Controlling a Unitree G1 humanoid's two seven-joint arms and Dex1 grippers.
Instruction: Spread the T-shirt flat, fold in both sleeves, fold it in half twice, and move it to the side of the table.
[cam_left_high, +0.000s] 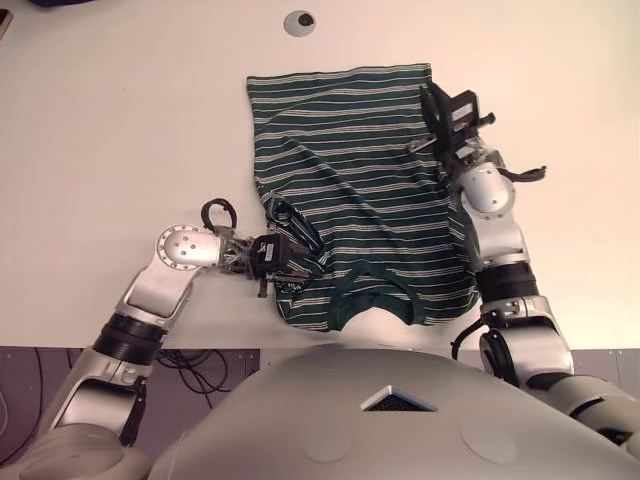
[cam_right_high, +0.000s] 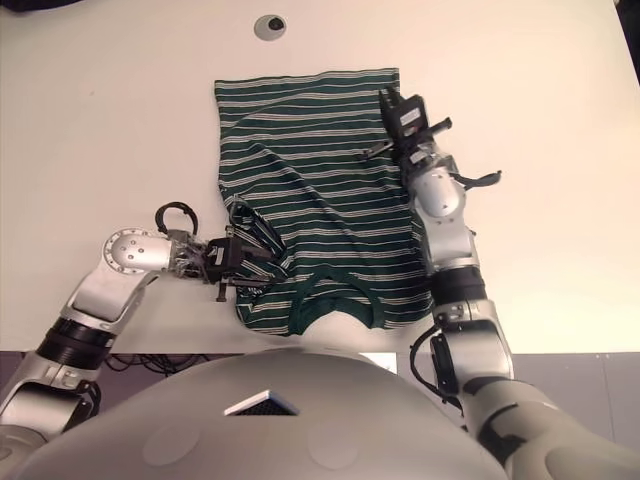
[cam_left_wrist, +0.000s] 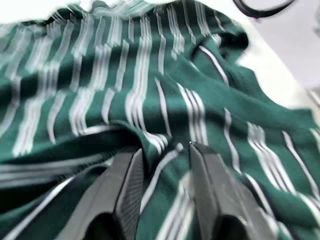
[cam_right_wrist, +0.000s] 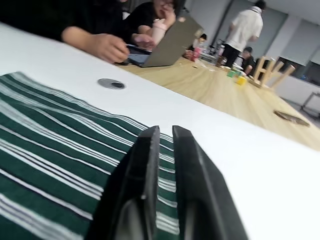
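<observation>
1. While the T-shirt (cam_left_high: 350, 170), green with white stripes, lies on the white table (cam_left_high: 120, 120), the left claw (cam_left_high: 300, 255) rests on its bunched left side, close to the collar (cam_left_high: 370, 285).
2. That claw's fingers (cam_left_wrist: 130, 185) stand apart, not closed on anything. A striped ridge of cloth runs up between them, and wrinkled fabric spreads ahead of the tips and to both sides.
3. The right claw (cam_left_high: 436, 105) sits over the shirt's far right corner, well apart from the left claw, with the shirt's body between them.
4. Its fingers (cam_right_wrist: 145, 170) are pressed nearly together, leaving a thin slit, and hold nothing. Flat striped cloth lies under and to the left of them. Whether the tips touch it cannot be told.
5. A round cable port (cam_left_high: 299, 21) sits in the table beyond the shirt's far hem, ahead of the right claw.
</observation>
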